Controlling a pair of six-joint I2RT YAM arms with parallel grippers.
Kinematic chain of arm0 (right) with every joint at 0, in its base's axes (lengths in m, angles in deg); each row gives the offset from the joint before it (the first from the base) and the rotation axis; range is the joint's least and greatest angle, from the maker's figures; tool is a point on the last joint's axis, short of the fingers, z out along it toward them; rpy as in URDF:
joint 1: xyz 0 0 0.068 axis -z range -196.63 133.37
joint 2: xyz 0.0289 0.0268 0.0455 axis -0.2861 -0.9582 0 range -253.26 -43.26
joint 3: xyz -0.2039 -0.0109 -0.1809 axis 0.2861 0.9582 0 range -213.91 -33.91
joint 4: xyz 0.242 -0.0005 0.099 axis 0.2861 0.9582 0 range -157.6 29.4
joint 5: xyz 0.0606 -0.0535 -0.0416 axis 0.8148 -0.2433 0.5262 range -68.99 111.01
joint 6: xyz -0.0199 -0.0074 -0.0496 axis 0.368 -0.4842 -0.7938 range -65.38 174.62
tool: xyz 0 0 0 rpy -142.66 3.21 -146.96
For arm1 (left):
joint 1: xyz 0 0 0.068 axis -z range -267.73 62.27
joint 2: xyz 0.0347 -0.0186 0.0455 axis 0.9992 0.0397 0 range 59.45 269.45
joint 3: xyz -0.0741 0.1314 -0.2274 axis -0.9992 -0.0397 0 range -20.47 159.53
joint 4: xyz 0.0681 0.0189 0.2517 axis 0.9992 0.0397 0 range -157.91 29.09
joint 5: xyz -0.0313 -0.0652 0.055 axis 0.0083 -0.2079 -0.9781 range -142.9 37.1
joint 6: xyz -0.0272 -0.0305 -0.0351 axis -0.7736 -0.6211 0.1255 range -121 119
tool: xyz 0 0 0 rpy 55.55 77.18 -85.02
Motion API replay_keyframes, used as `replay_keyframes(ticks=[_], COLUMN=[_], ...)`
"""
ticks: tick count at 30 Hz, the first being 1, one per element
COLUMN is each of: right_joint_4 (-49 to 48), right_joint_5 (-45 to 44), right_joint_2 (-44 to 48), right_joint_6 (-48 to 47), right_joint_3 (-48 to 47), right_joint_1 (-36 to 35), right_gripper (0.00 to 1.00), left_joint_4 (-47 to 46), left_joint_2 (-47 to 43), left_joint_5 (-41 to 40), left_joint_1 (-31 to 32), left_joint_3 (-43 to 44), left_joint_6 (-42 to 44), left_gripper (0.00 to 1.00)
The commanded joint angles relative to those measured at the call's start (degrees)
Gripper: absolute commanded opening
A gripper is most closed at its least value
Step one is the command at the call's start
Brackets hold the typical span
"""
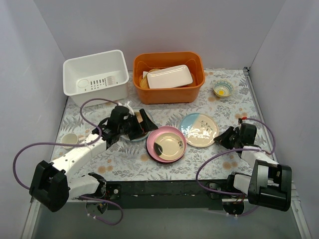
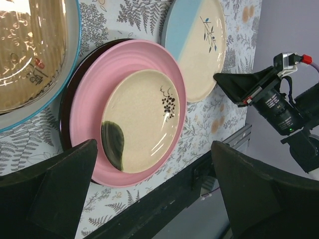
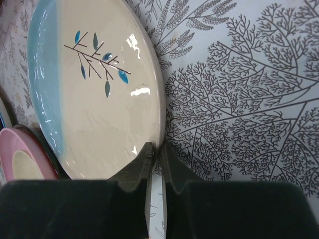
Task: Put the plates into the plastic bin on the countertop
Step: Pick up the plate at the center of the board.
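Note:
A pale blue-and-cream plate (image 1: pixel 199 130) lies on the fern-print countertop (image 1: pixel 124 159) at centre right. My right gripper (image 1: pixel 223 135) is at its right rim; in the right wrist view its jaws (image 3: pixel 160 145) are pinched on the rim of this plate (image 3: pixel 94 94). A cream plate (image 1: pixel 166 144) sits on a pink plate on a dark plate (image 2: pixel 67 107) just to its left. My left gripper (image 1: pixel 147 124) hovers open and empty beside the pink plate (image 2: pixel 134 109), above a blue-rimmed amber plate (image 2: pixel 30 50). The white plastic bin (image 1: pixel 94 77) stands at the back left, with no plates in it.
An orange tub (image 1: pixel 168 77) holding a white rectangular dish (image 1: pixel 169 76) and other crockery stands next to the bin. A small yellow-centred bowl (image 1: pixel 223 89) is at the back right. A small cup (image 1: pixel 70 139) sits at the left edge. Walls close in on three sides.

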Motion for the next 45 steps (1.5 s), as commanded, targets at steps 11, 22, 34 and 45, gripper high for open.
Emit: replay_keyframes(ticks=[11,22,34,45], right_joint_4=[16.5,19.8,20.6,21.6], right_joint_5=[0.7,2.5,4.2,6.3], right_joint_2=[5.9,8.8,14.2,15.4], right_joint_6=[-1.9,-5.1,-3.1,-2.5], right_joint_3=[-6.2,-8.9,-9.4,-9.9], right_joint_1=[1.9,8.8,13.1,16.0], right_gripper=[0.01,0.01,0.01,0.01], left_joint_4=[-4.7,-4.5,-2.6,-3.2], left_joint_2=[15.8,30.7,37.3,42.5], left_joint_5=[-5.1,-7.3,-13.8,-21.0], left_joint_1=[9.3,18.7,26.9,34.9], left_joint_3=[14.4,27.6,32.4,36.6], left_joint_6=[-1.0,-1.4,-8.2,-20.5], left_gripper=[0.98,0.98,0.98,0.98])
